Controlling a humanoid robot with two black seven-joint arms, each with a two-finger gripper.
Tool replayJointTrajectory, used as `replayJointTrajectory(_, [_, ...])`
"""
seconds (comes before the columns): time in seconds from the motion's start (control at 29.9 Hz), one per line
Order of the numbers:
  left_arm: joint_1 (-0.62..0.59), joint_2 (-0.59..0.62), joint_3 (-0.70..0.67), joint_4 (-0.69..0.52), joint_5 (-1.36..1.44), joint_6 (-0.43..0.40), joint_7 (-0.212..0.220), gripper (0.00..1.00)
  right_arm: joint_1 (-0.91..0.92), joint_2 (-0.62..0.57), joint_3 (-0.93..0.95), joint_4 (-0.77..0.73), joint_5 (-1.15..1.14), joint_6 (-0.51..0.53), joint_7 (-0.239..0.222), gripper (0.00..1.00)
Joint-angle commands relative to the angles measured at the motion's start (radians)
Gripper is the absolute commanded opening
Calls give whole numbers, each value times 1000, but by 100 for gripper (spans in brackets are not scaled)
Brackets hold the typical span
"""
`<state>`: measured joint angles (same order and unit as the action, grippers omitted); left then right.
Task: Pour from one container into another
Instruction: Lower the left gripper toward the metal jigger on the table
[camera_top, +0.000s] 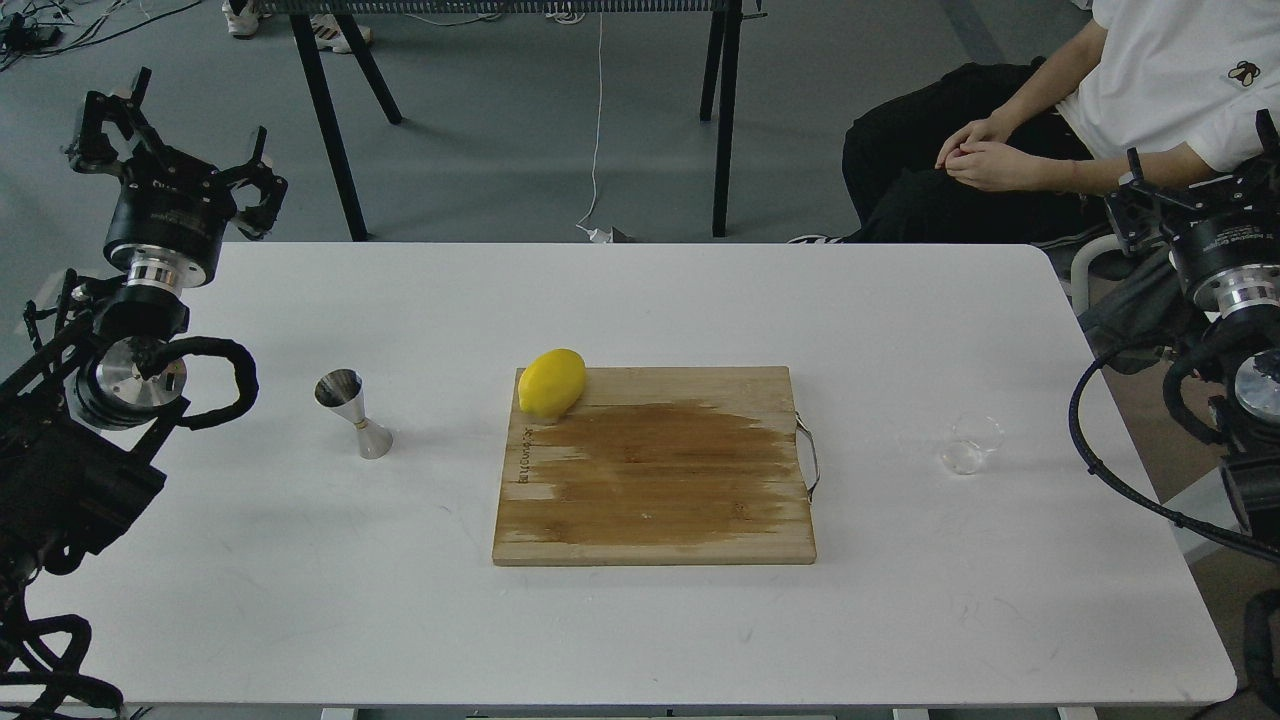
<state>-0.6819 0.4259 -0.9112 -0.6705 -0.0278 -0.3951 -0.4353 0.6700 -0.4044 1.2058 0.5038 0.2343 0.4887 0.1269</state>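
Note:
A small clear glass cup (971, 444) stands on the white table (640, 640) to the right of the cutting board. A shiny steel hourglass-shaped jigger (353, 413) stands upright left of the board. My left gripper (175, 130) is raised at the far left beyond the table's back corner, fingers spread open and empty, well away from the jigger. My right gripper (1200, 160) is raised at the far right edge, partly cut off by the frame, far above and right of the glass cup; its fingers look spread, holding nothing.
A wooden cutting board (655, 500) with a dark wet patch and a metal handle lies mid-table, a yellow lemon (552, 383) on its back left corner. A seated person (1050, 130) is beyond the table's far right corner. Black table legs (330, 130) stand behind.

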Motion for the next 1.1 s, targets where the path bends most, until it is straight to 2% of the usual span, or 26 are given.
replayJointTrajectory(0.0, [-10, -6, 0, -12, 2, 21, -11, 100, 0, 2, 1, 4, 0, 0, 0, 100])
replayJointTrajectory(0.17, [-12, -7, -3, -38, 2, 16, -8, 100, -3, 9, 1, 6, 0, 0, 3, 100])
replayJointTrajectory(0.27, [5, 20, 2, -115, 3, -1, -2, 100, -1, 9, 3, 5, 0, 0, 3, 100])
replayJointTrajectory(0.37, [36, 98, 35, -199, 35, -48, -6, 100, -3, 3, 1, -2, 0, 0, 7, 100])
replayJointTrajectory(0.57, [109, 224, 107, -401, 268, -10, -8, 100, -4, -5, 0, -68, 0, 0, 5, 100])
replayJointTrajectory(0.74, [203, 336, 109, -618, 512, 105, -13, 100, -12, -19, -8, -68, 0, 0, -4, 100])
replayJointTrajectory(0.87, [300, 460, 109, -835, 682, 295, -16, 99, -21, -21, -2, -71, 2, 0, -1, 100])
replayJointTrajectory(0.94, [337, 502, 109, -885, 780, 369, -16, 99, -30, -21, 3, -68, 5, 0, 2, 100])
replayJointTrajectory(1.07, [419, 516, 110, -888, 1024, 455, -16, 98, -36, -17, 6, -65, 10, 0, 3, 100])
